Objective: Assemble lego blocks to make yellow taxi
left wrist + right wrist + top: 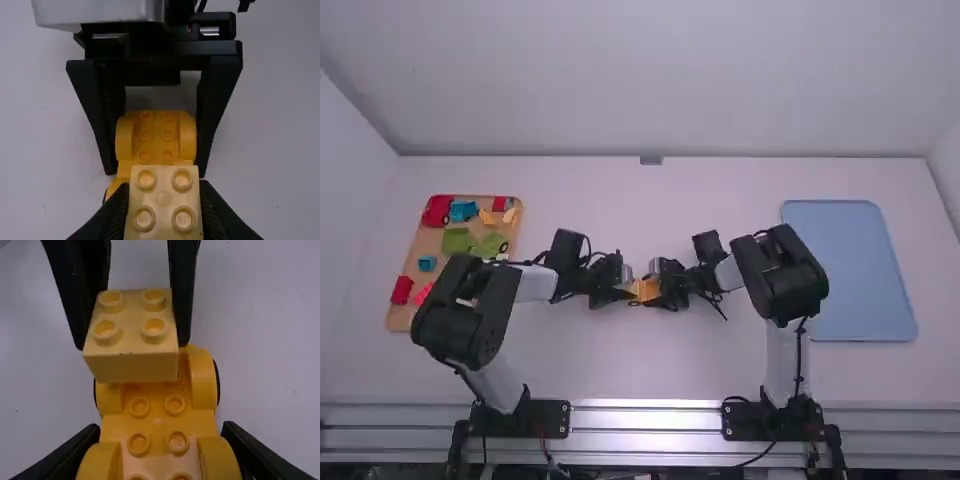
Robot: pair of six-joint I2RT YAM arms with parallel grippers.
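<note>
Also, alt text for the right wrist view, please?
The left gripper grips a pale yellow four-stud block over the far end of a yellow car base, which the right gripper holds by its near end. Behind is a white table.

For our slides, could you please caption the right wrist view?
Left gripper holds a yellow block over the studded yellow base.

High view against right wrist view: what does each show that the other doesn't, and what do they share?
High view: wooden tray with coloured blocks, blue tray.
Right wrist view: four studs on the light yellow brick, a black wheel.
Both: left gripper and right gripper meeting at yellow pieces, white table.
</note>
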